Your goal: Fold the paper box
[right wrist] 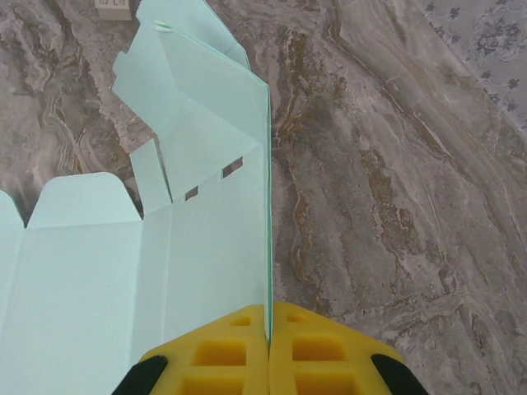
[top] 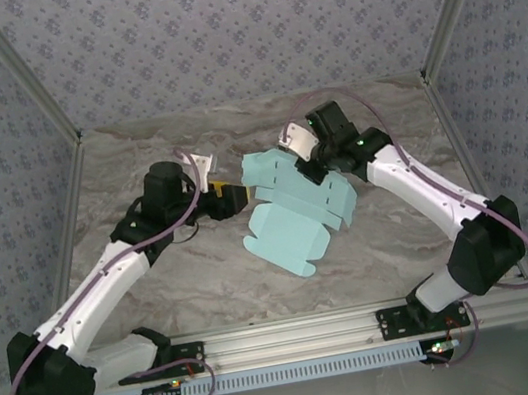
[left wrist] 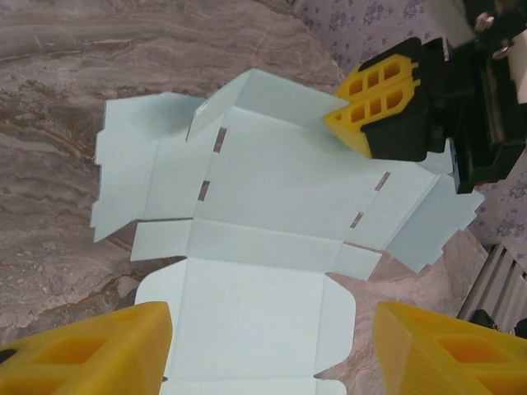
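We see the paper box [top: 292,213] lying unfolded in the middle of the counter [top: 207,278], long axis roughly 12 to 6 o'clock, the right fingers [right wrist: 222,350] pinched tight on its raised 1 o'clock edge, the left fingers [left wrist: 99,350] spread wide at its 9 o'clock side, holding nothing.

A: Where was the paper box [top: 291,208] found?
B: It was spread on the table [top: 207,278], midway; the left gripper [top: 238,197] was placed just left of it, the right gripper [top: 312,170] at its far edge.
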Available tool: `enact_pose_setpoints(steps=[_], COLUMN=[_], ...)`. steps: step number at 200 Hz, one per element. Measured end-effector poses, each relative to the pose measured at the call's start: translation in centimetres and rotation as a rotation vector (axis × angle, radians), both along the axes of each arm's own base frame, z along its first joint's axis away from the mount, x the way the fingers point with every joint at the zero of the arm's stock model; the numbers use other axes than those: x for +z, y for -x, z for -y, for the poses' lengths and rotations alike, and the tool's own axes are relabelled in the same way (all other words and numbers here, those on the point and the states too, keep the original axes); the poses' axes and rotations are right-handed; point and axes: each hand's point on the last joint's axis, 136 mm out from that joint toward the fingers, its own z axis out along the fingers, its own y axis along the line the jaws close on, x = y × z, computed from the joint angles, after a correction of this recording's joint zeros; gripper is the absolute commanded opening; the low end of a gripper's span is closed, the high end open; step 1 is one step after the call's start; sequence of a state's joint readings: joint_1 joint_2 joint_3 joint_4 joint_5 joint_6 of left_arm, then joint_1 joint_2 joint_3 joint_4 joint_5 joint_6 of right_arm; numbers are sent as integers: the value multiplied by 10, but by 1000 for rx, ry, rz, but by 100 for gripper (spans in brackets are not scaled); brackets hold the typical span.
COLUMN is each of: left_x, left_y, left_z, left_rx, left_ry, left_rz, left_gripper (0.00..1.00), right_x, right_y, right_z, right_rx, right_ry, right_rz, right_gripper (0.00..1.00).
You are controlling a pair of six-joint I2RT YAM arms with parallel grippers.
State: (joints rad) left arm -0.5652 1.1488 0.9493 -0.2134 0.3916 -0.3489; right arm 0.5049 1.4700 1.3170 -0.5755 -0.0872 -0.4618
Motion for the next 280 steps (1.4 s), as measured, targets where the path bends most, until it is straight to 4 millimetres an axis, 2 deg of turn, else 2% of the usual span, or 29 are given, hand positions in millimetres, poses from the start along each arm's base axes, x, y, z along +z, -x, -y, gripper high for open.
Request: enact_pose_setpoints(steps=[24,40,68,100,119,142,170,225,250,280], left_x=[-11,-24,-65,-119,-141,-152,-162,-190,-202,-204], left_y=[-3,-4,-3,-3,-7,-13,-21,-28,-32,-40], left_z=[2,12,49,92,114,133,146,153,156,164], left_rx=[-6,-20,-70,-122,-147,-161,-157,-143,-135,-131], left_ry=[-8,-1,6,-23,-36,-30,-23,-26,-28,-7], left_rz=[-2,-16,-85,-170,-193,-186,-179,-213,-225,-212], left_gripper=[65,64,60,55,54,53,51,49,49,49], right_x=[2,4,0,-22,-34,-41,-47,-53,-62,-77], right_y=[-2,-3,-5,-7,-10,-13,-15,-16,-16,-21], right_z=[3,7,16,26,30,32,34,35,36,39], right_rx=[6,-7,-60,-132,-164,-190,-209,-221,-226,-245], right_ry=[-56,-112,-193,-236,-251,-265,-276,-282,-276,-255], right_rz=[-26,-58,-122,-219,-266,-298,-324,-336,-343,-341], right_gripper=[0,0,0,0,0,0,0,0,0,0])
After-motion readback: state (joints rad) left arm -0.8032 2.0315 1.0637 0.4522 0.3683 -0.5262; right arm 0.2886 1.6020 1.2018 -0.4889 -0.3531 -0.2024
